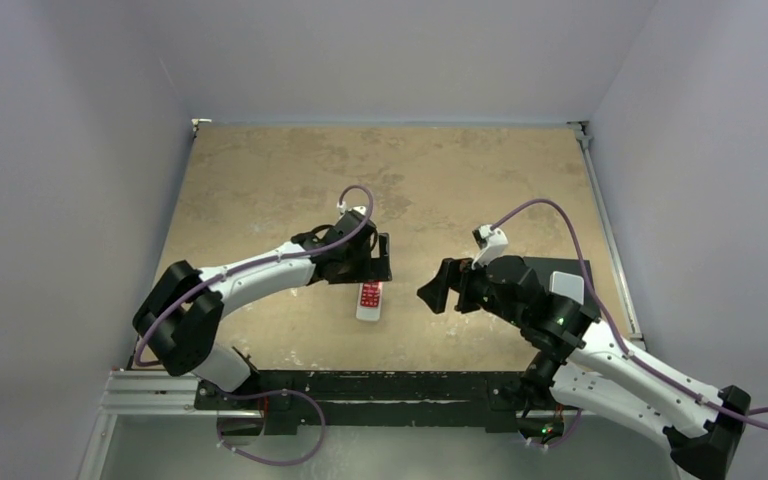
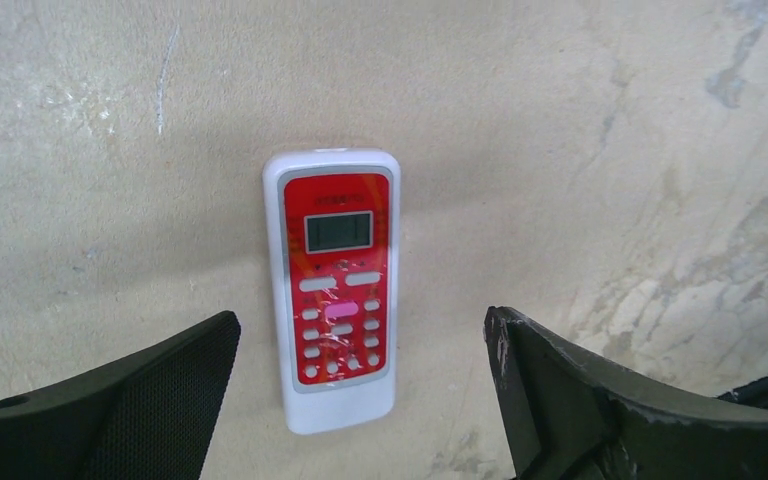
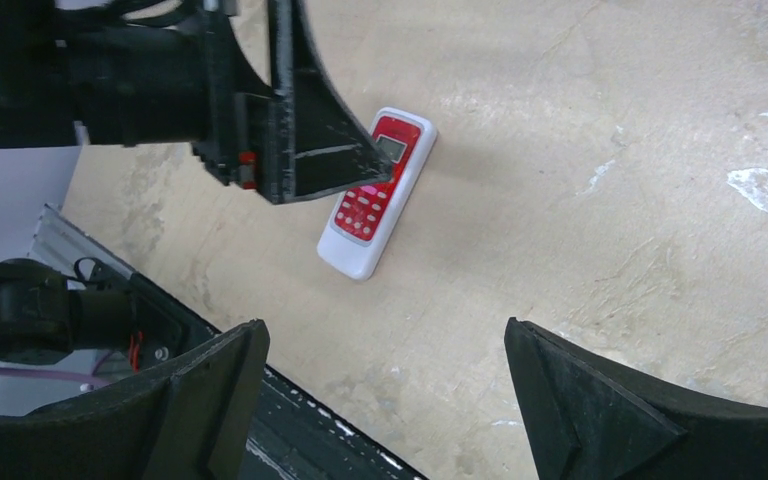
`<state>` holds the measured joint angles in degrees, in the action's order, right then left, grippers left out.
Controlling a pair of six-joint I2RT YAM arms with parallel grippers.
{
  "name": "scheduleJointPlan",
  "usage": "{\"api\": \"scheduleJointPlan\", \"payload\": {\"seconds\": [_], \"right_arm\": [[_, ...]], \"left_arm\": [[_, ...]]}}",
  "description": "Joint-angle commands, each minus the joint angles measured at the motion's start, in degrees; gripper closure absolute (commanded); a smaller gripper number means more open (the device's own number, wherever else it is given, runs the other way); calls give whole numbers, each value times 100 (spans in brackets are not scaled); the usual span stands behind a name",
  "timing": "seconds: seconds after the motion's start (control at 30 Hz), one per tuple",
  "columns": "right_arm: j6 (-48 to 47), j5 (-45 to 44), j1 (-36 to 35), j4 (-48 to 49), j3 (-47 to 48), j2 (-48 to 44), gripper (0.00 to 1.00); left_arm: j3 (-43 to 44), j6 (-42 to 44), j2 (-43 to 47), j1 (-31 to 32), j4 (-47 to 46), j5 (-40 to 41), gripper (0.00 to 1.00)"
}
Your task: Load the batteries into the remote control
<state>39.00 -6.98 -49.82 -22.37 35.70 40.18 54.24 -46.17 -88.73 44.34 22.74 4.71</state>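
Observation:
The remote control (image 1: 369, 300) lies flat on the tan table, red front up, near the middle front. It shows in the left wrist view (image 2: 335, 285) with its dark screen and buttons, and in the right wrist view (image 3: 376, 192). My left gripper (image 1: 380, 262) hangs just above its far end, open and empty, jaws wide on either side of the remote (image 2: 360, 350). My right gripper (image 1: 435, 290) is open and empty, a short way right of the remote (image 3: 380, 350). No batteries show in any view.
The black mounting rail (image 1: 380, 385) runs along the table's front edge, below and left of the remote in the right wrist view (image 3: 290, 420). A dark flat patch (image 1: 560, 268) lies under the right arm. Grey walls close in three sides.

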Motion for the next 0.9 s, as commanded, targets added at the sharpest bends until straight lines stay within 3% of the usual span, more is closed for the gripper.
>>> {"api": "scheduleJointPlan", "payload": {"seconds": [0.0, 0.43, 0.87], "right_arm": [[-11, -353, 16, -87, 367, 88, 1], [177, -1367, 16, -529, 788, -59, 1], [-238, -1563, 16, -735, 1099, -251, 1]], "left_arm": [[175, 146, 564, 15, 46, 4, 6], [331, 672, 1775, 14, 368, 413, 1], [420, 1349, 2963, 14, 658, 646, 1]]}}
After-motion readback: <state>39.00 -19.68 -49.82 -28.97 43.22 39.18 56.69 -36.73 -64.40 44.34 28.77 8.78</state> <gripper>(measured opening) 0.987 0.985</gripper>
